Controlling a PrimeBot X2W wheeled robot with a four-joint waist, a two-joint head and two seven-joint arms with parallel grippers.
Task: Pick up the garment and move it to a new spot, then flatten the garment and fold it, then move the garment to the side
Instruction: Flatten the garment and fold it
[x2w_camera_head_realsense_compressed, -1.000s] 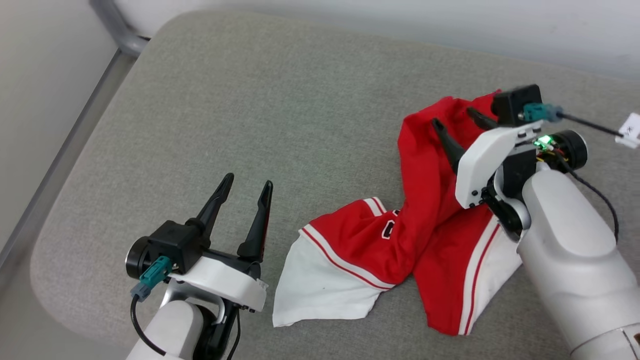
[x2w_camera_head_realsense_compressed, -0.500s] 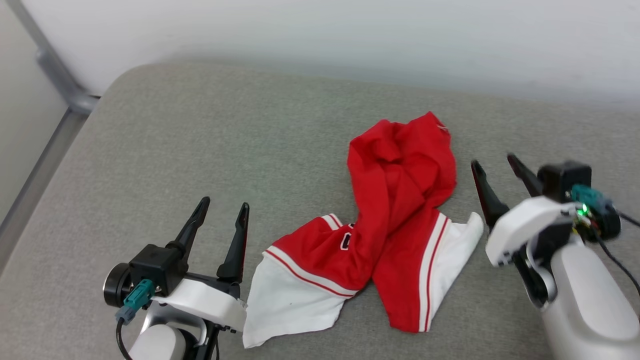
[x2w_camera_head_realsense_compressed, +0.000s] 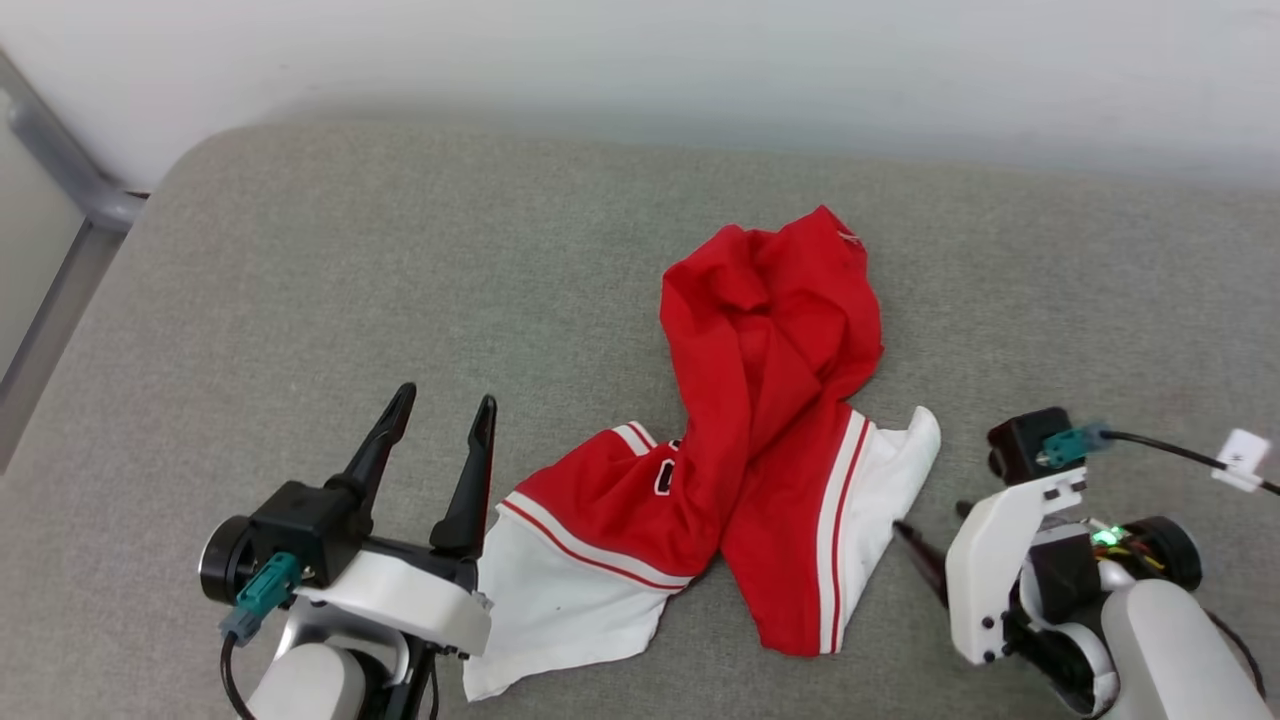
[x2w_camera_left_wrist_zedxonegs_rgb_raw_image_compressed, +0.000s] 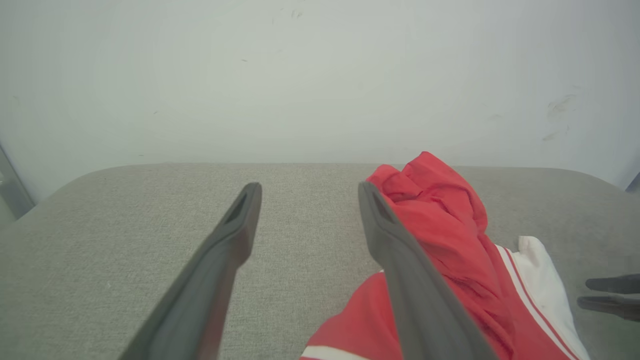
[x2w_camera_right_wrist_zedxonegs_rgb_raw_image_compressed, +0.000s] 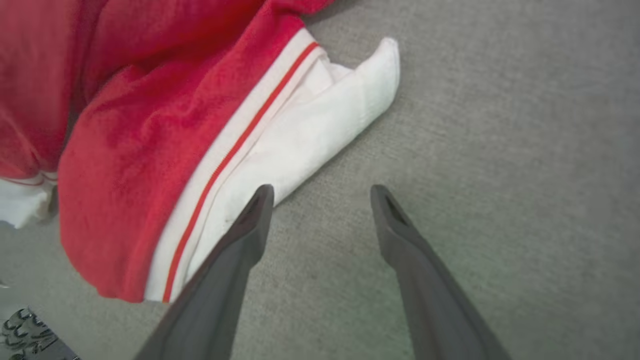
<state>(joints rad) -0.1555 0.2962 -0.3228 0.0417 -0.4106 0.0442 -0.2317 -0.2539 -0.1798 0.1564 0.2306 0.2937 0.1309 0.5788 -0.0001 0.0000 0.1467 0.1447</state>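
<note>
The garment (x2w_camera_head_realsense_compressed: 770, 340) lies crumpled on the grey cushion: a twisted red bunch at the far end, with white sleeves spread at the near left (x2w_camera_head_realsense_compressed: 560, 610) and right (x2w_camera_head_realsense_compressed: 895, 465). A bit of black lettering peeks out mid-fold. My left gripper (x2w_camera_head_realsense_compressed: 446, 397) stands open just left of the left sleeve, holding nothing; in its wrist view (x2w_camera_left_wrist_zedxonegs_rgb_raw_image_compressed: 308, 187) the garment (x2w_camera_left_wrist_zedxonegs_rgb_raw_image_compressed: 440, 220) is to the right of its fingers. My right gripper (x2w_camera_head_realsense_compressed: 930, 518) is open beside the right sleeve. In the right wrist view (x2w_camera_right_wrist_zedxonegs_rgb_raw_image_compressed: 321, 190) its left finger sits at the white sleeve's (x2w_camera_right_wrist_zedxonegs_rgb_raw_image_compressed: 320, 125) edge.
The grey cushioned surface (x2w_camera_head_realsense_compressed: 380, 260) reaches a pale wall (x2w_camera_head_realsense_compressed: 640, 60) at the back. A metal rail (x2w_camera_head_realsense_compressed: 60, 170) runs off its far-left corner. Bare cushion lies left of and beyond the garment. The right gripper's fingers (x2w_camera_left_wrist_zedxonegs_rgb_raw_image_compressed: 610, 296) show in the left wrist view.
The head camera has shifted. My right gripper has drawn back from over the red bunch to the near right, beside the white sleeve. The left gripper stays open in place.
</note>
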